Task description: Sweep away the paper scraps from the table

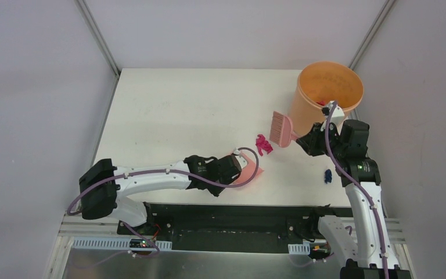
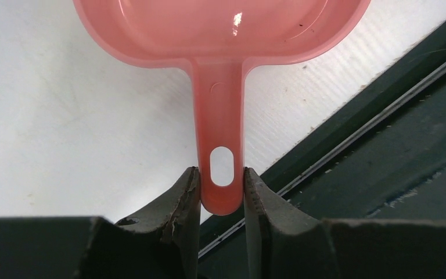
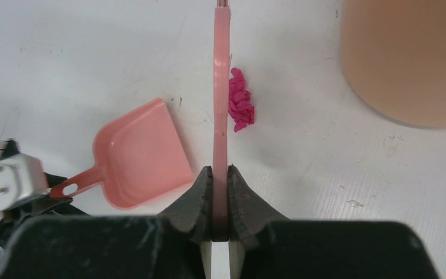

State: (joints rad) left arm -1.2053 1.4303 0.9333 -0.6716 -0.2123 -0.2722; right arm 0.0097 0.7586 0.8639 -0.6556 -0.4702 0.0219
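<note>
The right gripper [image 3: 220, 174] is clamped tight on the thin handle of a pink plastic hand brush [image 3: 220, 87], with no gap between the fingers and the handle. From the overhead view the brush's bristle head [image 1: 280, 129] points out over the table, just beside the foot of the round orange plastic bucket [image 1: 325, 87] in the far right corner. I cannot tell whether the bristles touch the surface.

Across from it, the left gripper [image 2: 222, 174] has its two dark fingers pressed against either side of the tail of the handle of a pink plastic dustpan [image 2: 220, 23], right at the hanging hole. The jaws are narrowed down to the handle's width and grip it. The dustpan lies flat near the front edge, with its wide mouth turned toward the brush.

Of the paper scraps, a crumpled magenta clump [image 1: 263, 144] sits on the flat matte white table [image 1: 180, 110] between the dustpan mouth and the brush head, close to both. In the right wrist view the clump [image 3: 241, 107] lies just beside the brush handle. A small dark blue scrap [image 1: 327, 176] lies well apart from the clump, near the right arm and toward the black strip along the front edge.
</note>
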